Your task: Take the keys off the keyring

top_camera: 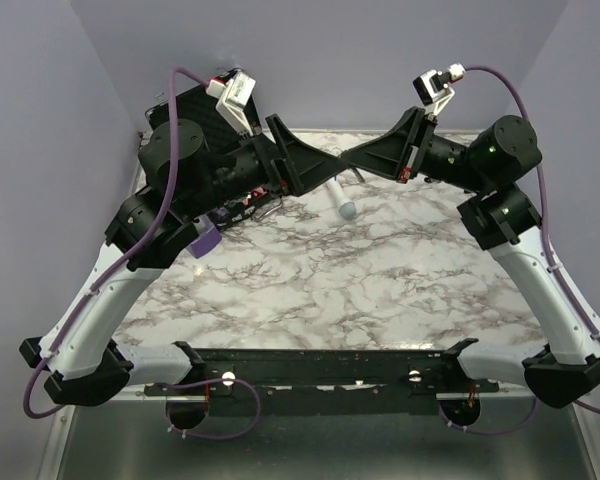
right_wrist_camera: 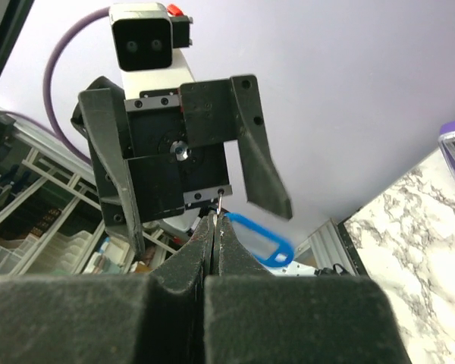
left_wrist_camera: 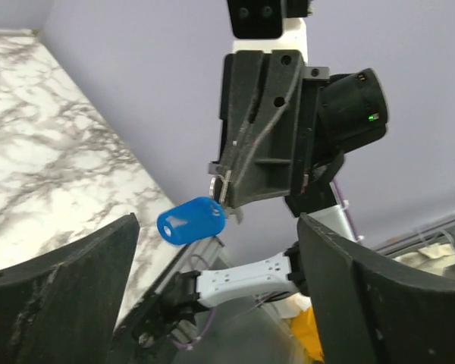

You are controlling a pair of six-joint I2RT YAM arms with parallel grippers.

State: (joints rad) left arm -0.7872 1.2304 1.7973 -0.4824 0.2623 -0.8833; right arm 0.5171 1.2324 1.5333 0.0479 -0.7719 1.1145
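Note:
The blue keyring (left_wrist_camera: 191, 221) hangs in mid-air above the table's far side. It also shows in the right wrist view (right_wrist_camera: 262, 239). My right gripper (right_wrist_camera: 215, 216) is shut, pinching a thin silver key (right_wrist_camera: 221, 203) joined to the keyring's end. The left wrist view shows that gripper (left_wrist_camera: 226, 182) with the silver metal (left_wrist_camera: 216, 184) at its tips. My left gripper (left_wrist_camera: 217, 227) is open, its fingers (left_wrist_camera: 76, 280) wide apart on either side of the keyring without touching it. In the top view the left gripper (top_camera: 330, 172) and right gripper (top_camera: 348, 158) meet tip to tip; the keyring is hidden there.
A white wand (top_camera: 342, 202) lies on the marble table (top_camera: 380, 290) just below the grippers. A purple metronome (top_camera: 205, 241) stands at the left by the left arm. A black box (top_camera: 195, 105) sits at the far left corner.

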